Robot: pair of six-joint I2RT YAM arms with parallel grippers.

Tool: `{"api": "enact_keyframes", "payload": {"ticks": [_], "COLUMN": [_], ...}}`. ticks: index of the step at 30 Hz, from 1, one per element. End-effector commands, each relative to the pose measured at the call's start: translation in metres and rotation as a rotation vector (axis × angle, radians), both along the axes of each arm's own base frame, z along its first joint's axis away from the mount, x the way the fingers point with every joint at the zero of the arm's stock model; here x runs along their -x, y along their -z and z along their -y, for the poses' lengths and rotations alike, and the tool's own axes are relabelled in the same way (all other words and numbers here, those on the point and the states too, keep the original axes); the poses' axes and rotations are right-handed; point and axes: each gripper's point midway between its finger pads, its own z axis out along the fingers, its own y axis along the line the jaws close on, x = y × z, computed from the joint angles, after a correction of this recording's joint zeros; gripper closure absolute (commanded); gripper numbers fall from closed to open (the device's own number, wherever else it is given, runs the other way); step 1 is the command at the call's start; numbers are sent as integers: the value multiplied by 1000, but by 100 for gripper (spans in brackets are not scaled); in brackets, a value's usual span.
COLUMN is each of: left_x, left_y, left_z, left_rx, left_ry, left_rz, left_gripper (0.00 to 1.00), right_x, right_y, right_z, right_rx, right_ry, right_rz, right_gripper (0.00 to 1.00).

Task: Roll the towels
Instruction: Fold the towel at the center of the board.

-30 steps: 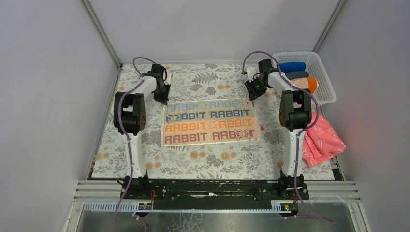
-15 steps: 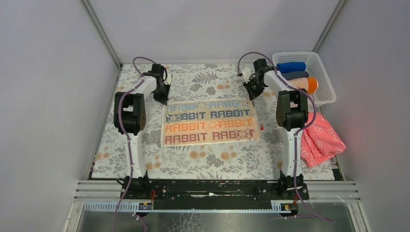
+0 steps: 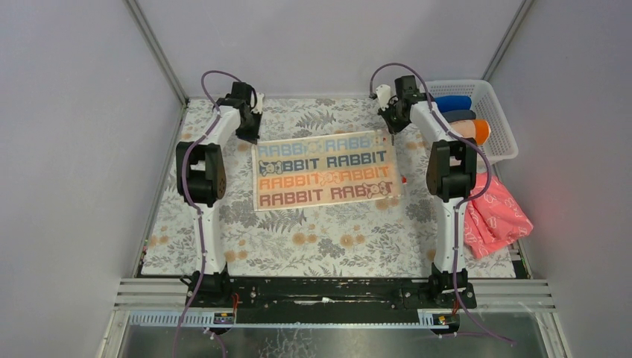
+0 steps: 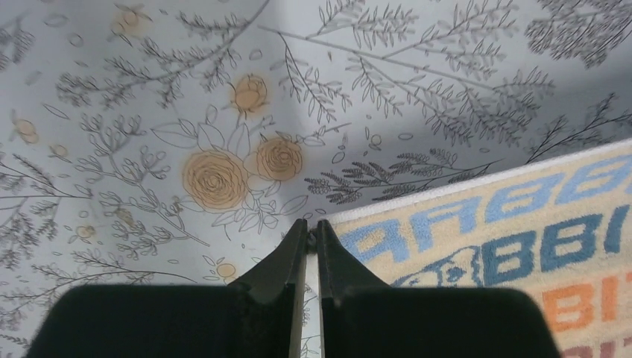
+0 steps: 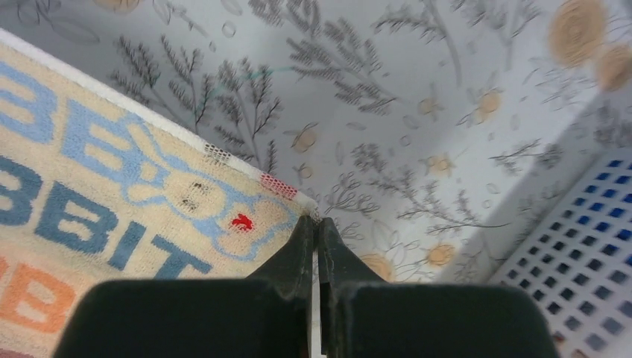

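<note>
left gripper (image 4: 313, 227) pinched shut on the towel (image 3: 324, 179) at its far left corner, right gripper (image 5: 314, 222) clamped on the far right corner, towel spread out, unrolled, rows of RABBIT lettering

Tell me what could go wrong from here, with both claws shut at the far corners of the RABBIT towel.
1. The left claw and the right claw each pinch only the very tip of a corner of the RABBIT towel; a pull could slip it free.
2. The right claw sits close to the white basket; an outward swing may hit it.
3. The towel lies slightly skewed, so the roll may come out crooked.
</note>
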Motion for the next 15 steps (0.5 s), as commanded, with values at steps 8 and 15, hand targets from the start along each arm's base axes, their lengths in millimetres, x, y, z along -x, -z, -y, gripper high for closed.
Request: {"api": "enact_keyframes", "payload": {"ticks": [8,15], "left_x": [10,40], "left_y": [-29,-34], "left_z": [-16,-14], "left_rx": [-38,-15], "left_ry": [-58,-105], "left_rz": [76,91], "left_gripper": [100,100], "right_x": [1,25], "right_y": [-60,-67], "right_z": [20,24], "right_rx": [10,-16], "right_ry": [37,95], "right_rz": [161,214], "right_gripper": [100,100]}}
